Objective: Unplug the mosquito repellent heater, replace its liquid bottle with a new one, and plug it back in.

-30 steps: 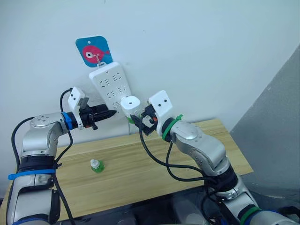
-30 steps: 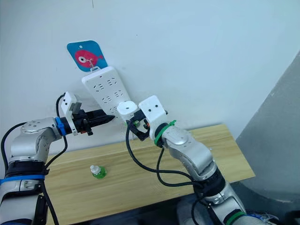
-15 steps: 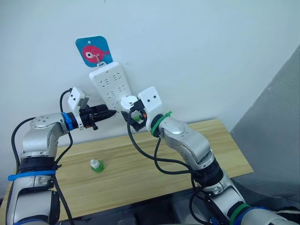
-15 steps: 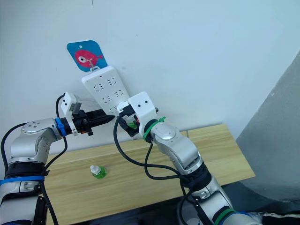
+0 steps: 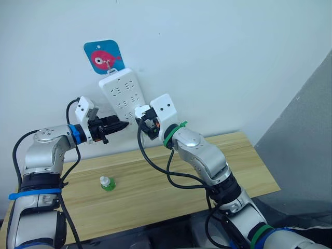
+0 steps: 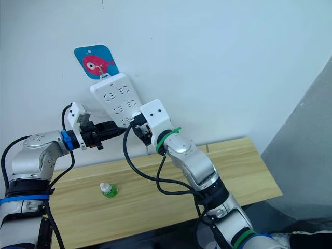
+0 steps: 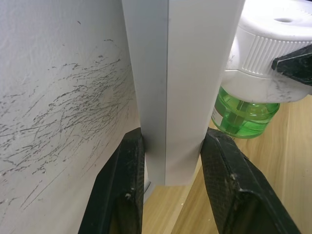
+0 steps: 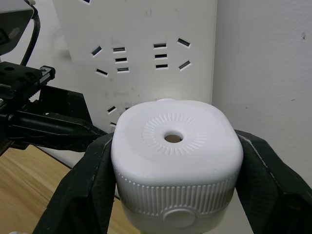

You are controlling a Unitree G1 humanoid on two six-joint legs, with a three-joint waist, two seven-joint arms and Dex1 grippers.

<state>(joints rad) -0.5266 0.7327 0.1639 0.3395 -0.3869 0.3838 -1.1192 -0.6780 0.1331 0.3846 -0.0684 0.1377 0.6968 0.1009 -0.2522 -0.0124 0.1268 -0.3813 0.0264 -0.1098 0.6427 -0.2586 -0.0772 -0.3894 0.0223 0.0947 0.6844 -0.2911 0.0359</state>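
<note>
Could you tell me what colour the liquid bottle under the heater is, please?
Clear green; the bottle under the white heater shows best in the left wrist view.

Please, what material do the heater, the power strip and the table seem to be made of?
The mosquito repellent heater looks like white matte plastic: moulded ribs run around its cap. The power strip appears to be smooth white plastic with cleanly cut slots. The table seems to be light wood or wood laminate, since grain lines and plank seams show; which one, I cannot tell.

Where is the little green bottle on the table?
The small green bottle stands on the wooden table, toward the robot's left side, below the left hand and the power strip on the wall.
</note>
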